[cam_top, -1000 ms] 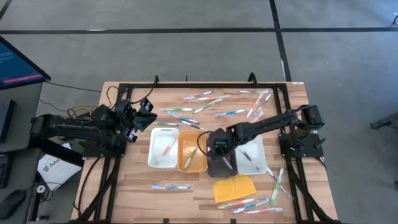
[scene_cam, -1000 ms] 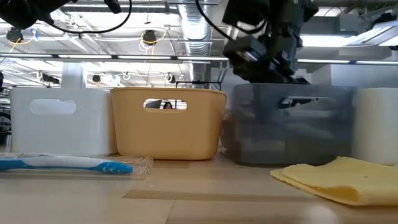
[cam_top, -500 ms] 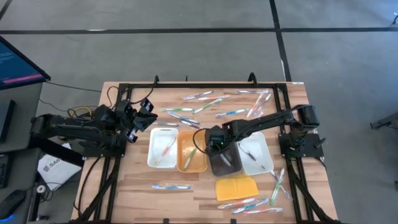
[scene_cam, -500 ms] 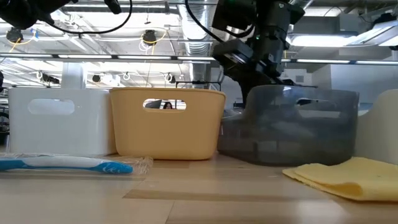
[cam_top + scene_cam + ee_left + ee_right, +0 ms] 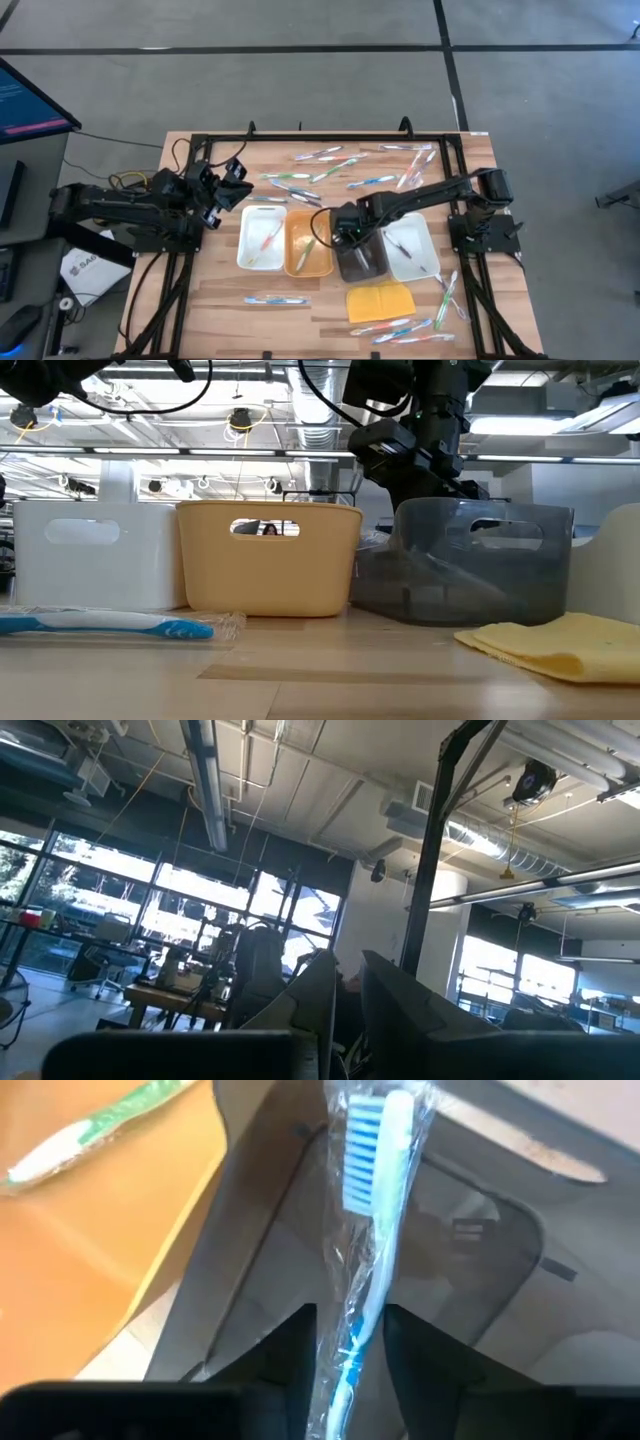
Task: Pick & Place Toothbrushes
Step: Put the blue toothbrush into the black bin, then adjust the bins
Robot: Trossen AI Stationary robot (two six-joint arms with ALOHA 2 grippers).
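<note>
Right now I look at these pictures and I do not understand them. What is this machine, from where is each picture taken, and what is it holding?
It is a robot with two dark arms at a wooden table. One camera looks straight down, one sits at table height, and one rides on each wrist. Four trays stand in a row; the grey tray is third. Loose toothbrushes and a yellow pad lie around them. The right gripper is over the grey tray with a wrapped blue and white toothbrush between its fingers, jaws slightly apart. The left gripper waits at the table's left side, shut and empty.
</note>
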